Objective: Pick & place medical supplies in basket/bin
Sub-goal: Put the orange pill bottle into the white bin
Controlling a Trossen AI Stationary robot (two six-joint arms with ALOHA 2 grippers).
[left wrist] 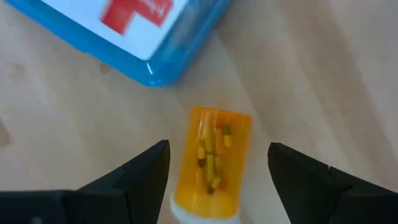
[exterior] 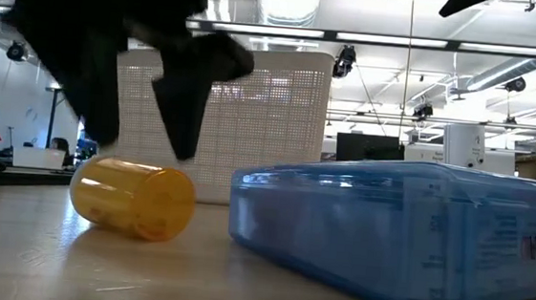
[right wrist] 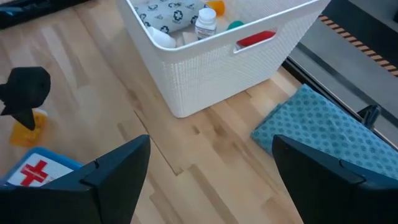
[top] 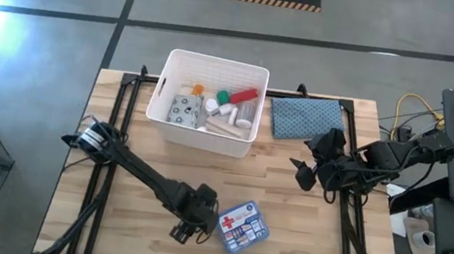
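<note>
An orange vial (left wrist: 213, 163) with small pills inside lies on its side on the wooden table, near the front. My left gripper (left wrist: 217, 148) is open and points down over it, one finger on each side of the vial, apart from it. In the low view the vial (exterior: 135, 197) lies below the dark fingers (exterior: 180, 105). A blue first-aid box (top: 242, 226) with a red cross lies flat just to the right of the vial. The white basket (top: 168, 111) stands at the far middle and holds several supplies. My right gripper (top: 301, 173) hangs open above the table's right part.
A blue-grey patterned cloth (top: 306, 118) lies flat to the right of the basket. Bare wood stretches between the basket and the first-aid box (right wrist: 37, 171). Cables and a keyboard sit beyond the table's right edge.
</note>
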